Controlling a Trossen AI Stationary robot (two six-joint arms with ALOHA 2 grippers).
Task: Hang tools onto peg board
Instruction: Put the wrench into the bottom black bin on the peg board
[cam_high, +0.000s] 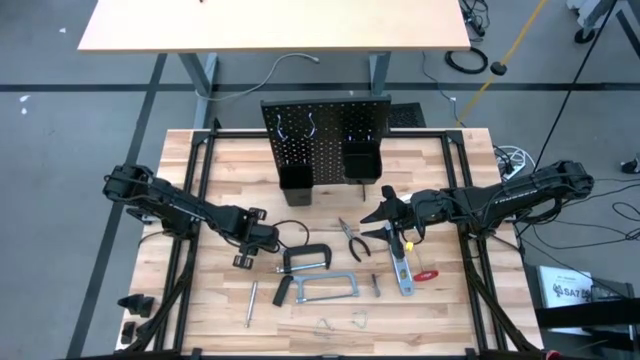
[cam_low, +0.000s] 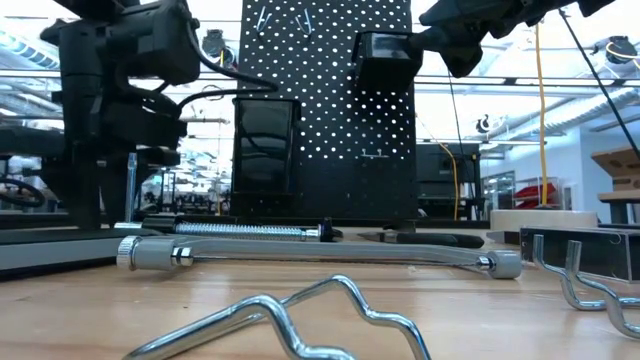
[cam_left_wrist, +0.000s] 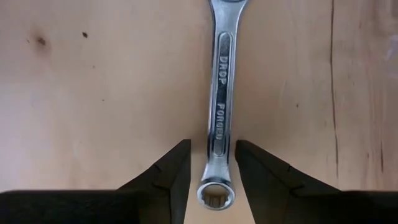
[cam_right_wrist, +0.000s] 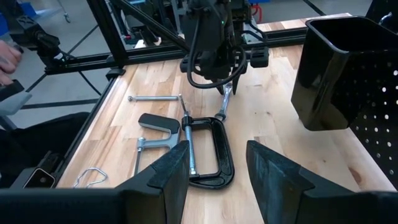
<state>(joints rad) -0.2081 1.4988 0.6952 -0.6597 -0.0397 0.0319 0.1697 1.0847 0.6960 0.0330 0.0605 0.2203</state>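
Observation:
A silver wrench (cam_left_wrist: 221, 93) lies flat on the tabletop, left of centre. My left gripper (cam_left_wrist: 212, 144) points straight down over it, open. Its fingers stand on either side of the shank just above the ring end (cam_left_wrist: 215, 194), with a narrow gap showing on each side. The right wrist view shows the same gripper (cam_right_wrist: 227, 84) above the wrench (cam_right_wrist: 224, 104). My right gripper (cam_right_wrist: 217, 168) hovers open and empty above the table's right half, near the peg board (cam_high: 325, 135). The black C-clamp (cam_high: 305, 257), grey hacksaw (cam_high: 325, 288), pliers (cam_high: 350, 238) and grey level (cam_high: 400, 268) lie on the table.
The peg board stands upright at the far edge with two black bins (cam_high: 295, 178) (cam_high: 358, 160) on it. A red-handled tool (cam_high: 425, 275) lies beside the level. A thin silver rod (cam_high: 252, 303) and loose wire hooks (cam_high: 340, 322) lie near the front edge.

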